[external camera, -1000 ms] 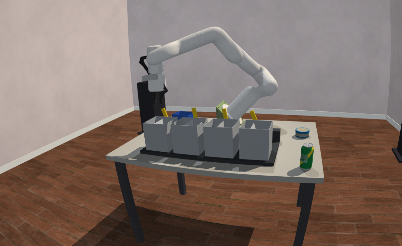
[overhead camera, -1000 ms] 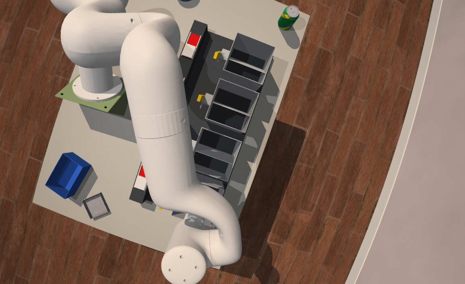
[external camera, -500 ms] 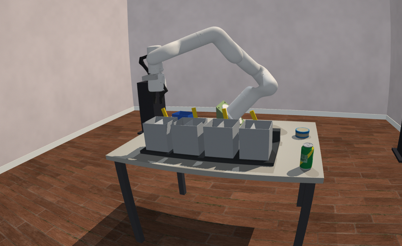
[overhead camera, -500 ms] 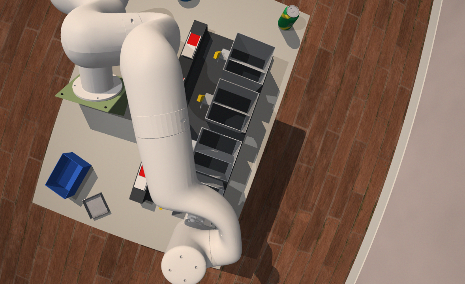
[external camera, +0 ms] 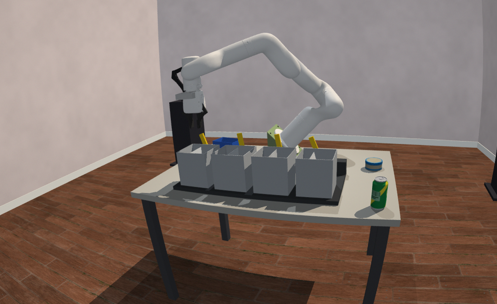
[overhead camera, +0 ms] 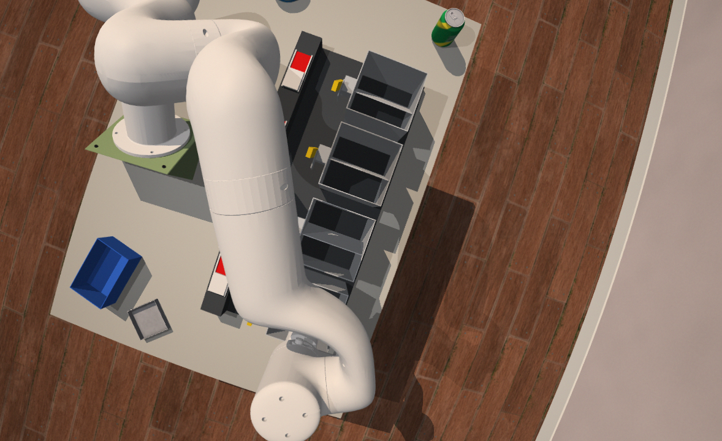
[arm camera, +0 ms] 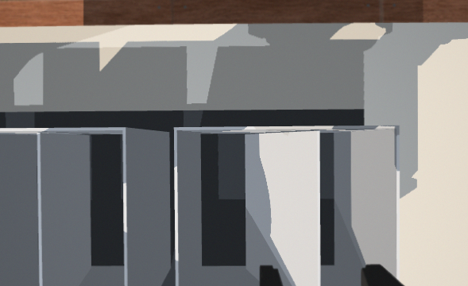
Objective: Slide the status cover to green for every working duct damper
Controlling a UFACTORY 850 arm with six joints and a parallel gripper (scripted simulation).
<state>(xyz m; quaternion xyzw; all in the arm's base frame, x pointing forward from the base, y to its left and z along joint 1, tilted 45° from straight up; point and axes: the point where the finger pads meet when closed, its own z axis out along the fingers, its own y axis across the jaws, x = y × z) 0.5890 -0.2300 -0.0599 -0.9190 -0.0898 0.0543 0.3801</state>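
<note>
Four grey open-topped dampers stand in a row on a dark base plate (overhead camera: 319, 109) (external camera: 341, 166). One of them (overhead camera: 388, 90) (external camera: 315, 175) is at the can end and two (overhead camera: 361, 162) (overhead camera: 333, 238) are in the middle. The last damper (external camera: 195, 168) (arm camera: 287, 191) is mostly under my arm in the top view. Each has a yellow lever (overhead camera: 336, 84) (external camera: 203, 138). Two status sliders (overhead camera: 300, 60) (overhead camera: 220, 267) show red with white covers beside them. The other two are hidden by my arm. My gripper (external camera: 196, 126) (arm camera: 322, 276) hangs above the lever side of the last damper, partly open and empty.
A blue bin (overhead camera: 105, 271) (external camera: 225, 142) and a small grey tray (overhead camera: 149, 319) sit near the table corner. A green can (overhead camera: 447, 26) (external camera: 379, 192) and a blue-white tin (external camera: 374, 163) are at the other end. My base (overhead camera: 149, 136) stands behind the sliders. A black pedestal (external camera: 180, 124) stands beyond the table.
</note>
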